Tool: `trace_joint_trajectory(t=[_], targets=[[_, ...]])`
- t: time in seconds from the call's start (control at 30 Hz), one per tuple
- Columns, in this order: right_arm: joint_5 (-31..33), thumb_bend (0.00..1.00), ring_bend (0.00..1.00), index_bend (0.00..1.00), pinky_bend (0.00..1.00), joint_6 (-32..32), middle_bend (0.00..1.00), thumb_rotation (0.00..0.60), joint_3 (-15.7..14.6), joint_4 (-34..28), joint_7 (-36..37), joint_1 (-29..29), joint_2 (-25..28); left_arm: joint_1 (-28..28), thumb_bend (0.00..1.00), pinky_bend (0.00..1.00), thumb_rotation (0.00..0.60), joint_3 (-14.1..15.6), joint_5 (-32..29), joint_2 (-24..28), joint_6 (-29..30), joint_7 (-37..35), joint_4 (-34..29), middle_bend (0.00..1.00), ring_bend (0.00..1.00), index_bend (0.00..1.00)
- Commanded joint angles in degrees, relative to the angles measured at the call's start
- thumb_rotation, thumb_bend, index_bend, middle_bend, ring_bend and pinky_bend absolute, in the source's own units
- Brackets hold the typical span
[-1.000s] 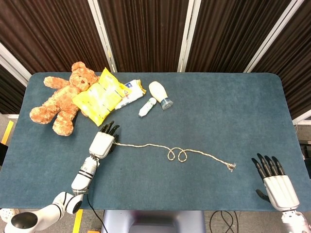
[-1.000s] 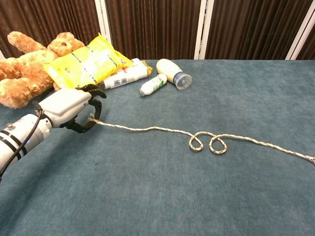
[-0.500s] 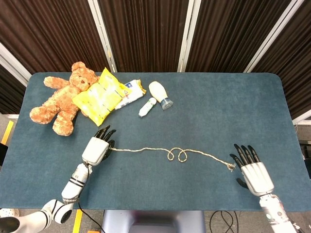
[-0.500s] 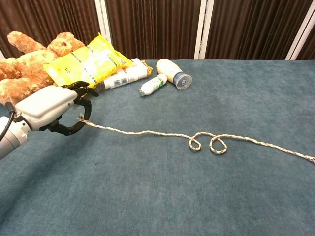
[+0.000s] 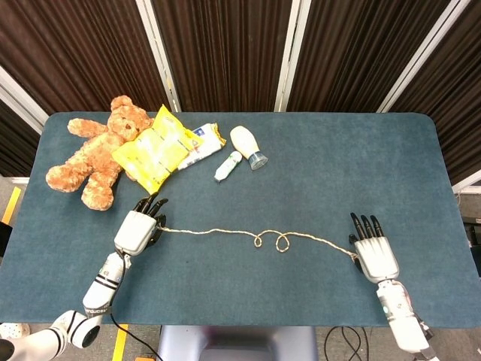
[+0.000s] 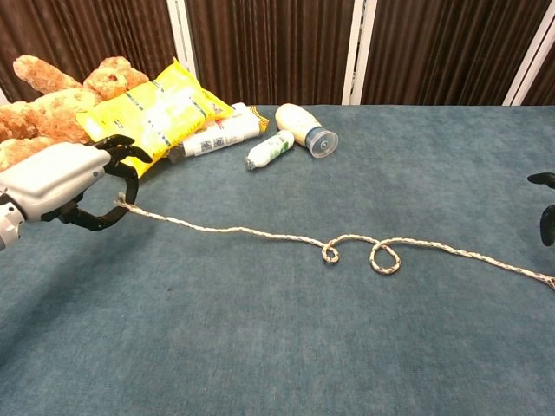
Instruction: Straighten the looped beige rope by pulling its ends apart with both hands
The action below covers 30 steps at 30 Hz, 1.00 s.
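The beige rope (image 5: 225, 232) lies across the blue table with two small loops (image 5: 270, 242) near its middle, seen also as loops (image 6: 357, 252) in the chest view. My left hand (image 5: 137, 229) pinches the rope's frayed left end; in the chest view that left hand (image 6: 61, 178) has its fingers curled round the end. My right hand (image 5: 373, 253) is moving with fingers apart beside the frayed right end (image 5: 355, 257), holding nothing. Only its dark fingertips (image 6: 546, 224) show at the chest view's right edge, above the rope's right end (image 6: 546, 279).
At the back left lie a teddy bear (image 5: 94, 154), a yellow snack bag (image 5: 154, 147) over a white package (image 5: 204, 141), a white bottle (image 5: 248, 144) and a small bottle (image 5: 228, 165). The table's front edge (image 5: 248, 325) is close to both forearms.
My left hand has moved left, dragging the rope's left end and shifting the loops slightly left. My right hand has come forward and left up to the rope's right end.
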Motion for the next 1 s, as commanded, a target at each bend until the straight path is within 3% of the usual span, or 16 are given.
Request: trace_joint_trajectory(t=[0.03, 0.57, 1.0], targets=[[1.75, 0.34, 0.0, 0.54, 0.0, -1.2, 0.0, 0.6, 0.54, 1.64, -1.18, 1.05, -1.48, -0.01, 0.5, 0.19, 0.6, -0.06, 0.03, 0.0, -0.08, -0.05, 0.08, 0.16, 0.02, 0.68], [5.08, 0.43, 0.0, 0.59, 0.0, -4.32, 0.0, 0.6, -1.72, 4.97, -0.64, 2.46, -2.1, -0.19, 0.5, 0.19, 0.6, -0.68, -0.4, -0.36, -1.07, -0.14, 0.98, 0.16, 0.02, 0.68], [6.48, 0.45, 0.0, 0.63, 0.0, -5.21, 0.0, 0.6, -2.69, 4.43, -1.03, 3.43, -2.11, -0.09, 0.5, 0.19, 0.6, -0.89, -0.44, -0.21, -1.05, -0.04, 0.9, 0.16, 0.02, 0.68]])
